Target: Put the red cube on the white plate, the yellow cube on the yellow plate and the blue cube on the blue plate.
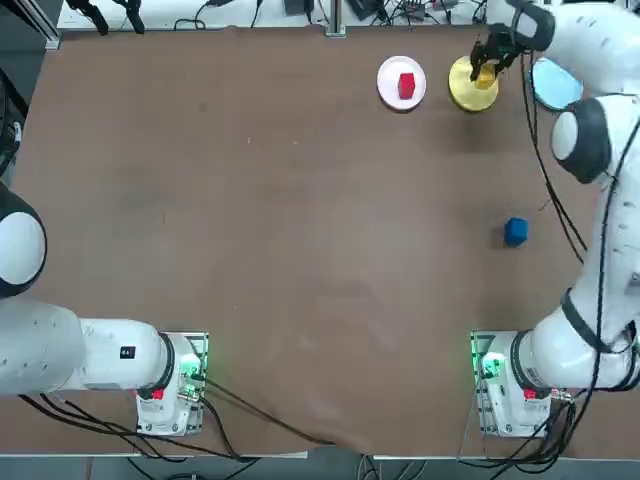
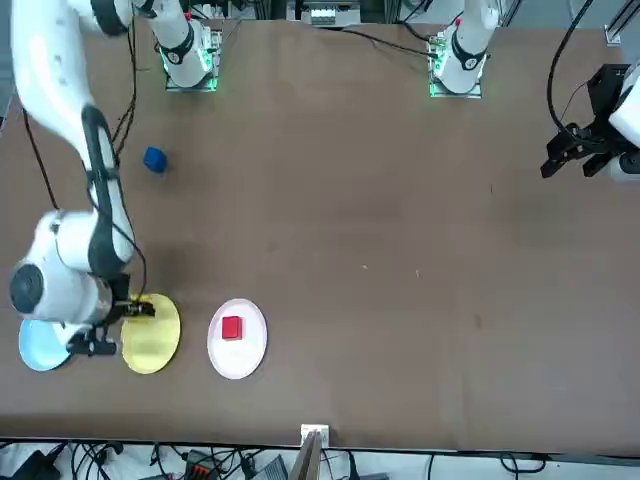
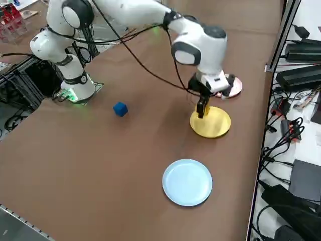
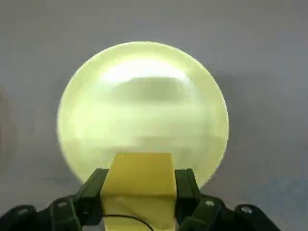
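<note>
Right arm (image 3: 200, 47) reaches across the table; its gripper (image 4: 138, 192) is clamped on the yellow cube (image 4: 139, 171). Yellow plate (image 3: 210, 122) lies below, cube apparently nearer the rim than the centre — let go there, it might catch the edge and tip off. Released too high, it could bounce towards the white plate (image 2: 237, 355) and jostle the red cube (image 2: 232, 328). Blue cube (image 3: 120, 109) sits on bare tabletop.

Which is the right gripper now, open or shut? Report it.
Shut on the yellow cube: in the right wrist view, the right gripper's fingers press its two sides above the yellow plate.
</note>
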You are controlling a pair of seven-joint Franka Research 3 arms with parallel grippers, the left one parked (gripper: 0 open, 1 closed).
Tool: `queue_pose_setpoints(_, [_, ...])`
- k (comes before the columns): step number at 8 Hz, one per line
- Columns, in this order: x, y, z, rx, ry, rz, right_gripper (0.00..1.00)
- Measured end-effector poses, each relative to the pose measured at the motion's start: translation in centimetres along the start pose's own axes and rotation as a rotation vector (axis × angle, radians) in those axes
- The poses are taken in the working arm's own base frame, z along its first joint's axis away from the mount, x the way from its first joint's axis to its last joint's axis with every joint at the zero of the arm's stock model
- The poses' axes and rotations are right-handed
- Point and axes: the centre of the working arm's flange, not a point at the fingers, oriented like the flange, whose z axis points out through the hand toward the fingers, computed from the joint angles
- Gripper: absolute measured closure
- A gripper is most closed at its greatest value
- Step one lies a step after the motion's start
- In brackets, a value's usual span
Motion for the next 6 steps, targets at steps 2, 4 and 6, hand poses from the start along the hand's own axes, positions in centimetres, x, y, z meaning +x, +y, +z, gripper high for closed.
queue_pose_setpoints(2, [1.1,-0.3,2.3,-0.003,0.057,-0.003,0.31])
queue_pose_setpoints(4, [1.2,-0.7,3.4,-0.002,0.068,-0.004,0.3])
queue_pose_setpoints(6, [1.3,-1.2,3.2,-0.001,0.074,-0.011,0.01])
